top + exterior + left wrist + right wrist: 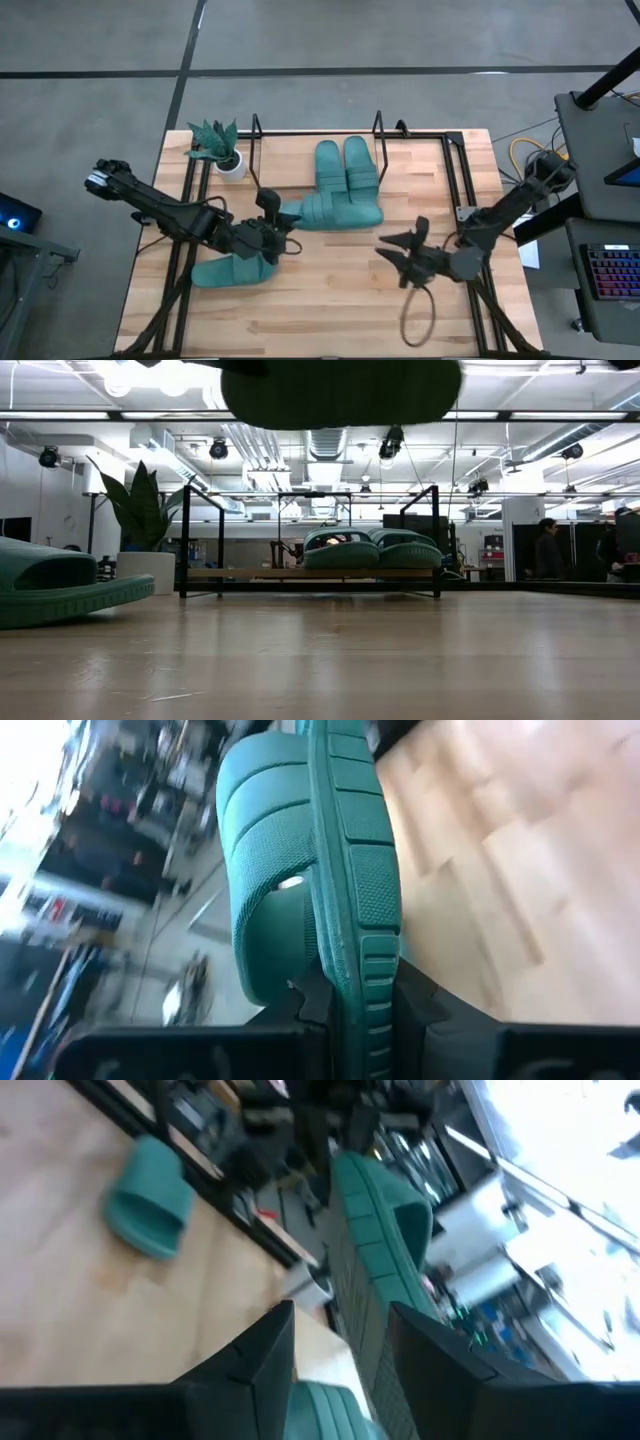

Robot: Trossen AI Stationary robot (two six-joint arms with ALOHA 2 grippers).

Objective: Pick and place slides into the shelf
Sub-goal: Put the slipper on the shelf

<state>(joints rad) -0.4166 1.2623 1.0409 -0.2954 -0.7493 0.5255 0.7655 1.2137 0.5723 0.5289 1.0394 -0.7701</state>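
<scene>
My left gripper (275, 225) is shut on one teal slide (335, 212), which hangs above the table just in front of the shelf (379, 135). In the low view this slide is the dark shape (340, 390) at the top. Two slides (327, 165) (358, 160) lie side by side on the shelf board (250, 573). Another slide (230, 268) rests sole-down on the table near the left arm. My right gripper (400, 258) stands open at the table's right, a short way from the held slide's heel end, with nothing between its fingers. My left gripper pinches the slide's sole (352, 982) between its two fingers at the strap end. The fingers come in nearly level from the table's left, along the slide's length. The slide is about level, sole down, and lifted clear of the table.
A small potted plant (218, 145) stands at the shelf's left end. A dark cable loop (418, 315) hangs from the right gripper. Bare wood lies along the near edge. People stand in the room beyond (547, 550).
</scene>
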